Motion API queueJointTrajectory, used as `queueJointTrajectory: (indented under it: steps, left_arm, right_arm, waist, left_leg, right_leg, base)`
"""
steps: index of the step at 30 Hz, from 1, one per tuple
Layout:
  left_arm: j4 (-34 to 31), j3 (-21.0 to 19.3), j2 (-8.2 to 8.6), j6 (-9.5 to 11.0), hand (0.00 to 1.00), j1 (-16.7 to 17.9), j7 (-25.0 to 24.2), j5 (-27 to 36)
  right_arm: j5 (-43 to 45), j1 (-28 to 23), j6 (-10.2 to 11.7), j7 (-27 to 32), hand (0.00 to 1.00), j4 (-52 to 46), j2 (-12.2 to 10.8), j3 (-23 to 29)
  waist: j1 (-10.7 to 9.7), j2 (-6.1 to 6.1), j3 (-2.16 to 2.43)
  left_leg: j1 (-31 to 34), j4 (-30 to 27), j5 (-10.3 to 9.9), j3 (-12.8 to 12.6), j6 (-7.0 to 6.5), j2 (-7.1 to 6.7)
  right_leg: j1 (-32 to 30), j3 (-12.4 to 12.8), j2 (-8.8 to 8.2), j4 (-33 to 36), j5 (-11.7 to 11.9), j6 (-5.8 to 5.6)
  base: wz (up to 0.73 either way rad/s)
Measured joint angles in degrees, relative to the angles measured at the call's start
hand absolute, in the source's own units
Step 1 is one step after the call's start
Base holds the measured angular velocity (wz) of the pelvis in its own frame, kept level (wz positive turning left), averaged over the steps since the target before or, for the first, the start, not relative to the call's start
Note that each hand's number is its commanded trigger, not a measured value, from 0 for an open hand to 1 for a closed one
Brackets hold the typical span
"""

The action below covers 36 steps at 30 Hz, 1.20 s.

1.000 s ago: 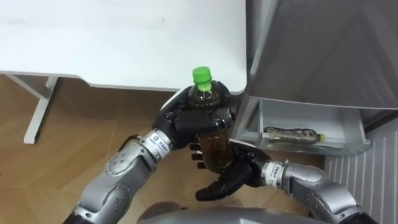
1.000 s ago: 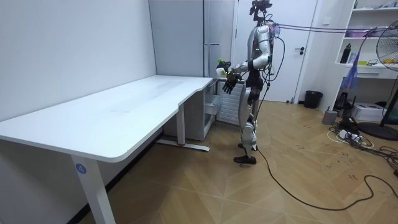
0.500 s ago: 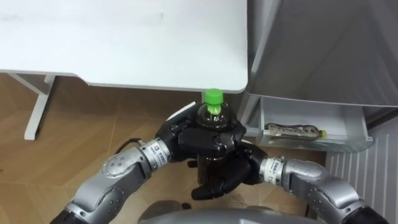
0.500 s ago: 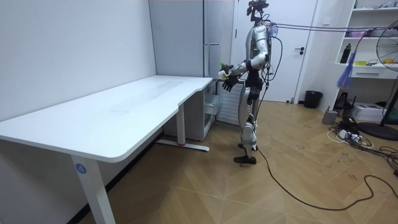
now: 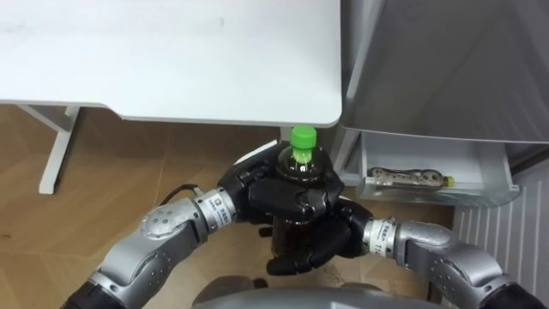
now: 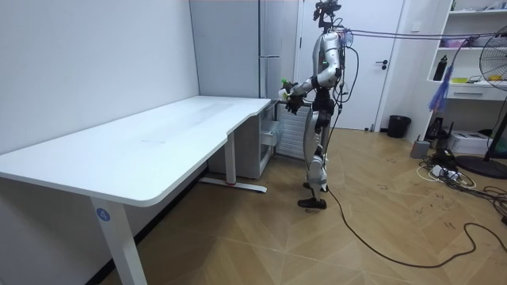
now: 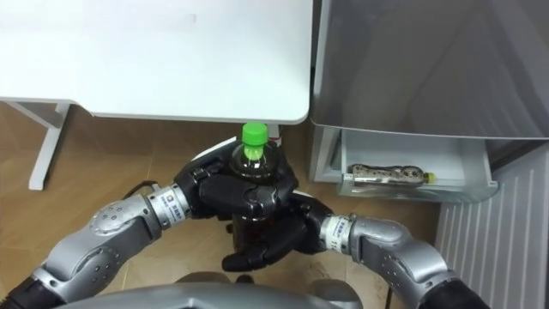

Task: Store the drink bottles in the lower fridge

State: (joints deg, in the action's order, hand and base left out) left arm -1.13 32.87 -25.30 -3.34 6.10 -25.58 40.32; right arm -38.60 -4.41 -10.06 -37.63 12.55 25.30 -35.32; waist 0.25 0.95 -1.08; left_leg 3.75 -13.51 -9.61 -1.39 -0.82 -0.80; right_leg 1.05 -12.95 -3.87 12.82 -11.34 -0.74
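Bottle (image 5: 300, 161) upright — left hand (image 5: 273, 194) clasps it, right hand (image 5: 324, 244) still open at its lower part.

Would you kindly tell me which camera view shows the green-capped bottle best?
The left eye view: the bottle stands close and upright, green cap and dark shoulder clear, left hand curled round it, right hand open at its lower part. The right eye view shows much the same. The room view shows it as a small green speck at the robot's hands.
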Motion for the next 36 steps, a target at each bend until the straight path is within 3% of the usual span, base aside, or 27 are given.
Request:
queueJointTrajectory:
  steps: [4,14,15,16,17,25,36]
  left_arm:
    - [-0.01,-0.26,0.33,-0.06,1.0,-0.03,-0.16,0.25]
    - [-0.01,-1.64,0.94,-0.39,1.0,-0.28,0.29,4.65]
    - [-0.02,-1.64,0.97,-0.39,0.9,-0.28,0.37,4.77]
    - [-0.02,-1.64,0.98,-0.39,0.64,-0.28,0.53,5.06]
    - [-0.02,-1.63,0.98,-0.39,0.0,-0.28,0.77,5.2]
    - [-0.12,-2.01,0.95,-0.09,0.0,-0.28,1.77,5.1]
    - [-2.08,-2.67,1.18,0.18,0.0,-0.28,4.42,1.49]
  right_arm:
    - [-0.01,0.08,0.23,-0.03,1.0,-0.03,-0.08,-0.01]
    - [0.01,1.13,4.53,0.08,1.0,-0.2,0.45,-1.16]
    - [0.01,1.13,4.54,0.18,1.0,-0.19,0.38,-1.16]
    - [0.01,1.13,4.62,0.23,1.0,-0.19,0.36,-1.16]
    - [0.0,1.12,4.67,0.24,1.0,-0.18,0.36,-1.18]
    - [-0.18,1.12,5.01,0.52,1.0,-0.12,0.27,-1.32]
    - [-0.49,1.1,5.04,0.48,1.0,0.35,-0.61,-0.97]
  waist:
    - [0.04,-0.03,0.11]
    - [0.17,-1.17,0.79]
    - [0.16,-1.23,0.83]
    - [0.14,-1.37,0.81]
    - [0.13,-1.52,0.78]
    - [0.18,-2.01,0.56]
    - [0.05,-1.59,0.37]
  left_leg:
    - [-0.02,-0.17,0.0,-0.02,0.0,0.01]
    - [-0.35,-0.41,0.0,-0.33,0.0,0.06]
    - [-0.35,-0.41,0.0,-0.33,0.0,0.05]
    - [-0.35,-0.44,0.0,-0.34,0.0,0.05]
    - [-0.34,-0.47,0.0,-0.35,0.0,0.05]
    - [-0.08,-0.59,0.0,-0.29,0.0,0.05]
    - [0.08,-0.27,0.0,0.08,0.0,0.01]
  right_leg:
    - [0.03,0.0,0.0,0.11,0.0,0.0]
    - [0.11,0.16,-0.08,0.71,0.0,0.01]
    - [0.12,0.17,-0.08,0.72,0.0,0.01]
    - [0.11,0.18,-0.09,0.73,0.0,0.01]
    - [0.11,0.19,-0.09,0.73,0.0,0.01]
    - [0.0,0.17,-0.04,0.56,-0.01,0.0]
    - [0.29,0.09,0.11,-0.16,0.01,0.02]
  base:
    - [0.0]
    - [-0.01]
    - [0.0]
    - [0.0]
    - [0.0]
    - [0.0]
    - [0.0]
